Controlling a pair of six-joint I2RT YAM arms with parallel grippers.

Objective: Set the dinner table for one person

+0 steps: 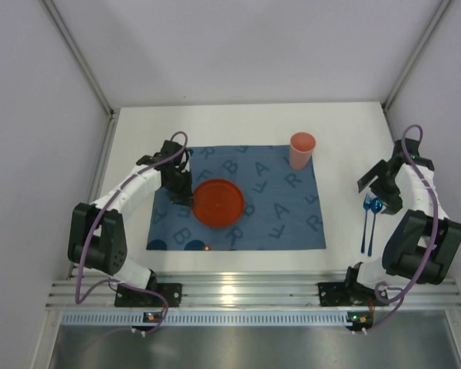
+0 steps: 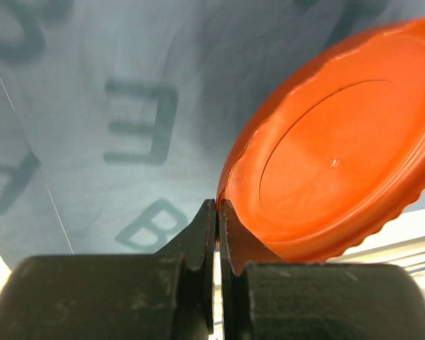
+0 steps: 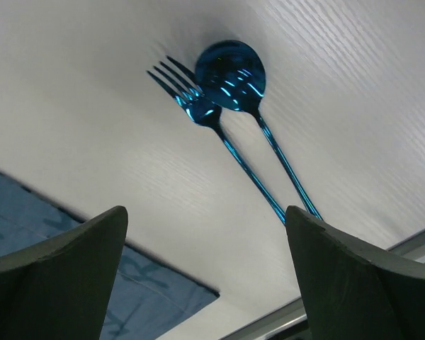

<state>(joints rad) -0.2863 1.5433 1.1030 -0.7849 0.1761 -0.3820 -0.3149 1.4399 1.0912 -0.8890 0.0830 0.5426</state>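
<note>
We see the white tabletop (image 1: 346, 131) carrying the blue lettered mat (image 1: 284, 219), with the orange plate (image 2: 340, 142) held above it. The left claw (image 2: 217, 207) is pressed together at the plate's rim, pinching it. The right claw (image 3: 205, 212) stands wide apart above the blue fork (image 3: 191, 103) and spoon (image 3: 230, 74), lying side by side right of the mat.

plate (image 1: 219, 203): plain orange-red
cup (image 1: 302, 149): salmon pink
mat (image 1: 292, 223): blue, printed with darker letters
fork (image 3: 198, 110), spoon (image 3: 230, 74): glossy blue
table (image 1: 346, 138): white
</note>
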